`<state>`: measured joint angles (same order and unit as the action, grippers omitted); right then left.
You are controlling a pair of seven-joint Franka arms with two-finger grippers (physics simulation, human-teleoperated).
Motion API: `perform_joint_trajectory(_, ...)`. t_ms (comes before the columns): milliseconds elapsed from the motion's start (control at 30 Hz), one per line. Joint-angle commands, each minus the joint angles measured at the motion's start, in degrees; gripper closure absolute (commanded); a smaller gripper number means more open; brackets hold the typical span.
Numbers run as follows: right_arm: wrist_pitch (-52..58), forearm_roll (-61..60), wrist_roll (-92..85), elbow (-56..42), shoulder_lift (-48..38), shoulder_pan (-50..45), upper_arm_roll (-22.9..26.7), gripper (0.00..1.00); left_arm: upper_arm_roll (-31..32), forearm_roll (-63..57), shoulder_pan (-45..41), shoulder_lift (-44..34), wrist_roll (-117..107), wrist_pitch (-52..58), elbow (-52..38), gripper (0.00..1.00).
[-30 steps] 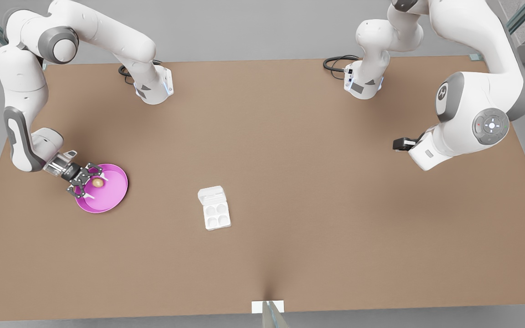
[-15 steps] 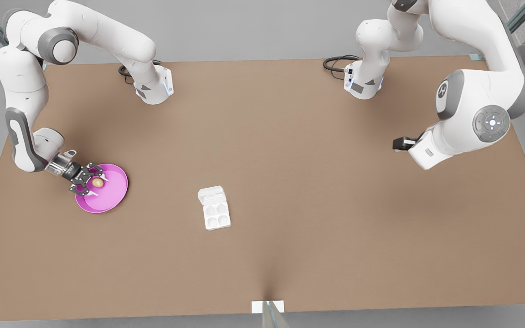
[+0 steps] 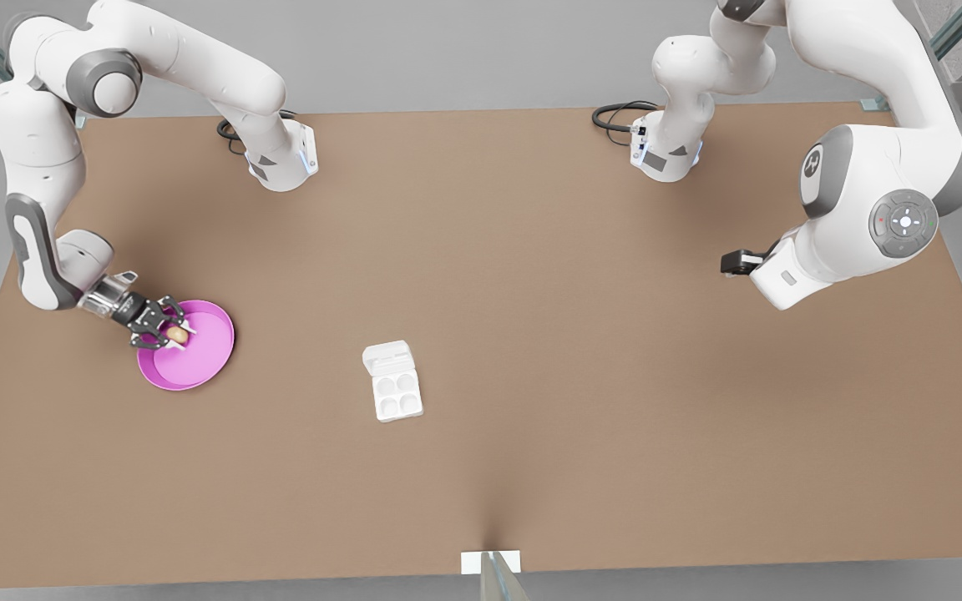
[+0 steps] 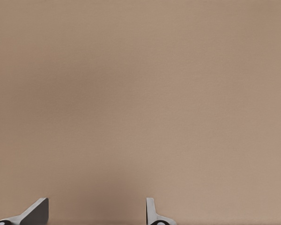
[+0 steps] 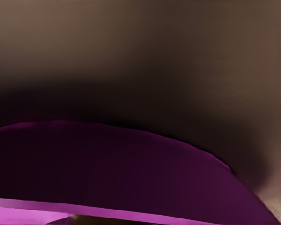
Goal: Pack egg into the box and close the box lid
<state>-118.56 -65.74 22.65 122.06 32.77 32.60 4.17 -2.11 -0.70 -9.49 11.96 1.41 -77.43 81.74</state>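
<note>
The tan egg (image 3: 178, 334) lies on the pink plate (image 3: 197, 361) at the front view's left. My right gripper (image 3: 174, 335) reaches in low from the left and is shut on the egg, its fingers pressed against both sides. The right wrist view has the plate's rim (image 5: 107, 173) very close. The white box (image 3: 397, 396) sits mid-table with its cups bare and the box lid (image 3: 387, 357) folded open flat behind them. My left gripper (image 4: 96, 215) waits high at the front view's right, open over bare table.
The brown table (image 3: 531, 334) stretches wide between the plate and the box. Both arm bases and black cables (image 3: 615, 113) stand at the far edge. A small white marker (image 3: 489, 561) sits at the near edge.
My right gripper's fingers have closed in from wide open around the egg to tight against it. The wrist has shifted slightly. The box and the left arm have barely moved.
</note>
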Motion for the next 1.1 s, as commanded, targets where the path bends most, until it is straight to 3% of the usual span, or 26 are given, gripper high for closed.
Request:
perform_joint_trajectory(0,0.08,0.26,-0.06,0.02,0.01,0.01,0.05,0.79,0.00,0.00,0.00,0.00,0.00,0.00,0.00,0.00)
perform_joint_trajectory(200,-0.62,2.54,6.60,-0.33,-3.85,-1.04,-0.56,0.79,0.00,0.08,0.00,0.00,0.00,0.00,-0.09,0.00)
perform_joint_trajectory(333,-1.41,15.99,27.45,-12.46,-6.93,-11.76,-1.18,0.79,0.00,0.08,0.00,-0.09,-0.09,0.09,-0.09,0.00)
perform_joint_trajectory(467,-0.53,33.48,32.28,-26.61,-8.51,-29.42,-1.18,0.79,0.00,0.43,0.00,0.17,0.18,0.18,0.00,0.00)
perform_joint_trajectory(600,-4.13,44.82,31.41,-29.43,-7.19,-45.07,-1.27,0.79,0.00,0.52,0.00,0.35,0.09,0.18,0.00,0.00)
perform_joint_trajectory(767,-11.16,63.45,31.41,-28.90,-4.12,-39.98,-23.07,0.79,0.00,0.43,0.00,0.70,0.09,0.09,0.00,0.00)
perform_joint_trajectory(867,-15.12,68.64,28.77,-28.90,0.45,-39.98,-26.41,0.79,0.00,0.35,0.00,1.05,0.00,0.18,0.09,0.00)
perform_joint_trajectory(1067,-16.18,68.73,22.70,-28.11,2.74,-39.98,-26.49,0.79,-0.26,0.00,0.00,2.28,0.09,0.35,0.18,0.00)
